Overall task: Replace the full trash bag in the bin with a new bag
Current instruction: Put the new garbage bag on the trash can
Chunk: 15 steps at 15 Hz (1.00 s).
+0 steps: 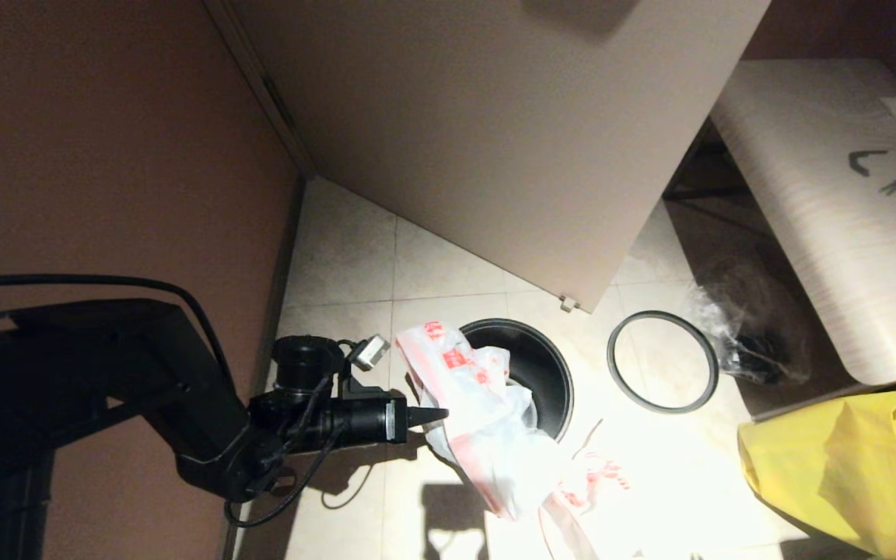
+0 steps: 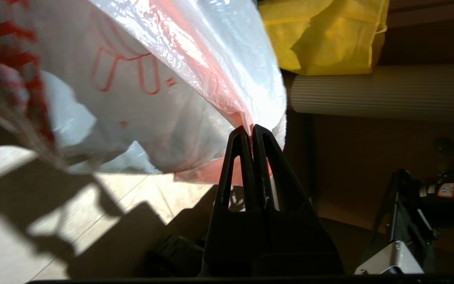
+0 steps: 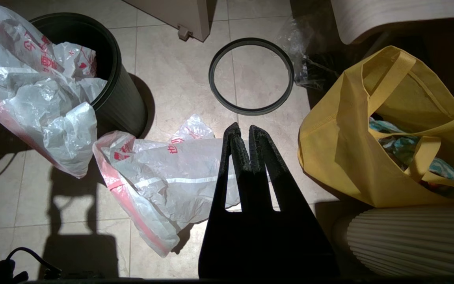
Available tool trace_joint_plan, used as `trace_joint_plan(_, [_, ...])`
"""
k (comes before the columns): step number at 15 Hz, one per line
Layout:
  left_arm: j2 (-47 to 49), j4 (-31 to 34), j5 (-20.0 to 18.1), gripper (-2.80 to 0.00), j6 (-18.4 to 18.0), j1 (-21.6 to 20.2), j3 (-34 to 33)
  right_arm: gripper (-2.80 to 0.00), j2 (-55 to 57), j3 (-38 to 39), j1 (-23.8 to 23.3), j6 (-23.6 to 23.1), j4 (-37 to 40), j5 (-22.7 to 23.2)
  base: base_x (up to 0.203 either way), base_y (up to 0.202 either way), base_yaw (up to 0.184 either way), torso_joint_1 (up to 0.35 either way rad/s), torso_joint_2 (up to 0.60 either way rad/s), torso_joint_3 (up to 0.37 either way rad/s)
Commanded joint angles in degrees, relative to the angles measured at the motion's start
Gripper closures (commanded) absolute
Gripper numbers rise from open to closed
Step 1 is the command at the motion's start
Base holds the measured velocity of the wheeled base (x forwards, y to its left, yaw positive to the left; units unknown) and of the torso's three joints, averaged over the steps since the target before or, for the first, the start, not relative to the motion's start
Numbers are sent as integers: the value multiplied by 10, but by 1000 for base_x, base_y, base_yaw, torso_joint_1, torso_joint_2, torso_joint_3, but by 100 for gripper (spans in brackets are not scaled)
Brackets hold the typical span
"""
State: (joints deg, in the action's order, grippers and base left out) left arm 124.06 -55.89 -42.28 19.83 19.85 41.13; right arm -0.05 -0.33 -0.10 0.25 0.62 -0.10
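The new bag point(image 1: 471, 404) hid part of the bin's point(image 1: 541, 365) mouth; the picture's edge cut off the yellow tote point(image 1: 852, 467).

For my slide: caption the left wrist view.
Left tool shut on the new bag's edge, yellow tote behind.

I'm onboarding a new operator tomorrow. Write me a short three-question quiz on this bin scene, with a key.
1. True or false: the grey rim ring sits on the black bin.
2. Which is shut on the white bag with red print: (a) left gripper, (b) right gripper, (c) neither?
3. Fill in: the yellow tote stands on the ____.

Key:
1. False; it lies on the tiled floor, apart from the bin.
2. (a); the fingers pinch the bag's film.
3. Floor.
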Motion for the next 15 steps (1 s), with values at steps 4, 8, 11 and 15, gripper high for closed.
trace_joint_plan(4, [-7,0,1,0,37,48,57,0,0,0,0,0,0,0,0,0,0,0,0,0])
trace_joint_plan(8, [-1,75,47,0,43,93,150,0,0,0,0,0,0,0,0,0,0,0,0,0])
trace_joint_plan(11, [23,139,100,0,42,121,240,0,0,0,0,0,0,0,0,0,0,0,0,0])
trace_joint_plan(15, [65,294,188,0,16,158,396,0,0,0,0,0,0,0,0,0,0,0,0,0])
